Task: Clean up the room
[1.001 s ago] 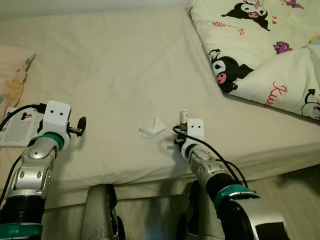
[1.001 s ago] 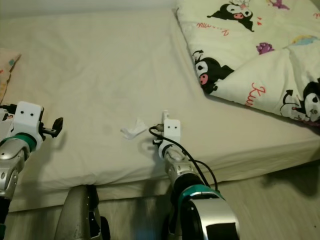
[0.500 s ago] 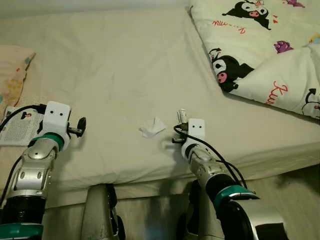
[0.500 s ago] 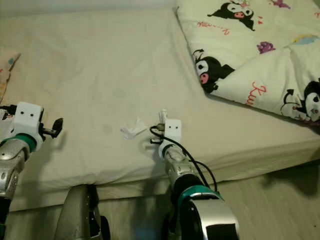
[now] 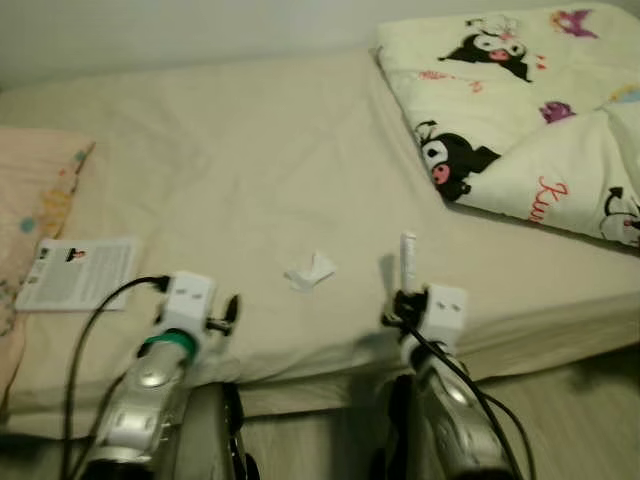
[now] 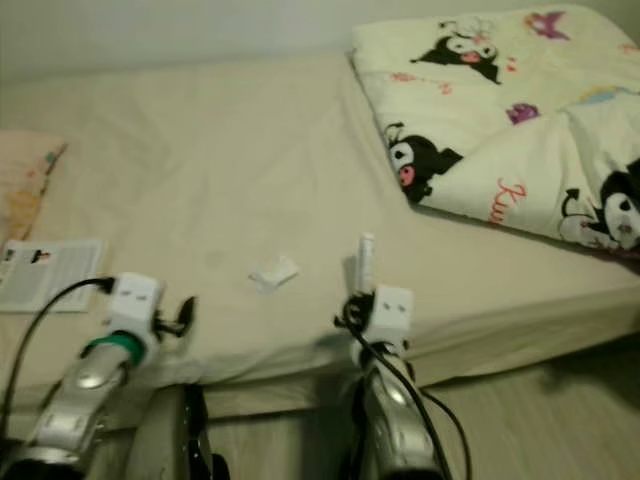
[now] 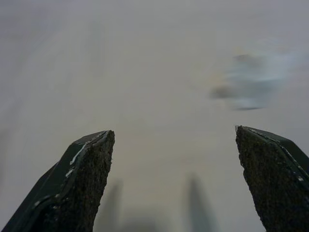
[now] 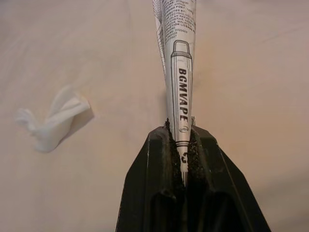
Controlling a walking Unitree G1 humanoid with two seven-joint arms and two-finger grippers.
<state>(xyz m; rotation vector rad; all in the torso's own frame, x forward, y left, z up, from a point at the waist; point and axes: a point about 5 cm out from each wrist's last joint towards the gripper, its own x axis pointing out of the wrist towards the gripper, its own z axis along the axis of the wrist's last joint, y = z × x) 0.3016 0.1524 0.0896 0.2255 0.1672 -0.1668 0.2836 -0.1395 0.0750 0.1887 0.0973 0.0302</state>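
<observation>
My right gripper (image 8: 181, 139) is shut on a thin white printed packet (image 8: 176, 53) that reads BGMVAPE. In the left eye view that packet (image 5: 407, 260) sticks upright from the gripper (image 5: 405, 296) over the bed's front edge. A crumpled white tissue (image 5: 309, 270) lies on the sheet just left of it, apart from both grippers. My left gripper (image 7: 171, 140) is open with nothing between its fingers, low over the sheet, and the tissue (image 7: 251, 82) shows as a blur ahead of it. The left arm (image 5: 165, 345) reaches over the front edge of the bed.
The bed's cream sheet (image 5: 230, 150) spreads ahead. A folded quilt with cartoon prints (image 5: 520, 120) covers the far right. A printed leaflet (image 5: 80, 272) lies at the left beside a pale pillow (image 5: 35, 190). Wooden floor (image 5: 580, 420) lies below the bed's edge.
The whole view has shifted, so the camera moved. The packet now stands taller above my right gripper. My left arm sits closer to the tissue, away from the leaflet.
</observation>
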